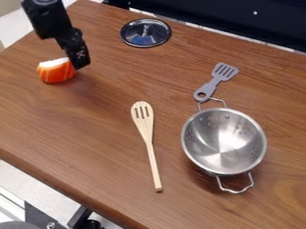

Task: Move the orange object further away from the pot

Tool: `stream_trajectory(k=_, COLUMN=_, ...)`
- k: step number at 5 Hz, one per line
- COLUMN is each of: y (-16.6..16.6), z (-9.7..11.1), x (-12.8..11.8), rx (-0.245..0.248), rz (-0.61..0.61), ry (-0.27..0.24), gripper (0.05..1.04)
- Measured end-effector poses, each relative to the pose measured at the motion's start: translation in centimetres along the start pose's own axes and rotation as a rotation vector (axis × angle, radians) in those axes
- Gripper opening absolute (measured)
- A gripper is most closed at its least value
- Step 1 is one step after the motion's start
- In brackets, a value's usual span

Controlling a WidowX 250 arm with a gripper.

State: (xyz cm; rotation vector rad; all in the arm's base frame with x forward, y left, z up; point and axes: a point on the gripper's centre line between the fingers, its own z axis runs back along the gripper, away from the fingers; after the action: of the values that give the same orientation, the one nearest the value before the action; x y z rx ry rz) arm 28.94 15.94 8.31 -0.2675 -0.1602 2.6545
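Black claw (80, 64) with white marking (81, 53) beside the orange object (55, 72), open or closed state unclear

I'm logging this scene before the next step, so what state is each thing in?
Orange object: on the table, beside the gripper; whether gripped, cannot tell.
Pot: upright, uncovered.
Lid: off the pot, lying on the table.
Wooden turner: lying flat.
Gray spatula: lying flat, ring end near a pot handle.
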Motion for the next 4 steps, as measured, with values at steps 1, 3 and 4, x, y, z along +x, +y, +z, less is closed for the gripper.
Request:
stream_trajectory(k=1, y=0.5, z=0.4, x=-1.0, rx=-0.006, rz=-0.014, ry=0.013, gripper=1.000)
stream_trajectory(k=3, y=2.4, z=1.1, x=-3.1, rx=-0.001, rz=0.000, ry=0.014, gripper=1.000)
stream_trajectory(k=4, y=3.3, z=1.4, x=-4.1, rx=0.016, rz=0.005, ry=0.011, gripper=1.000)
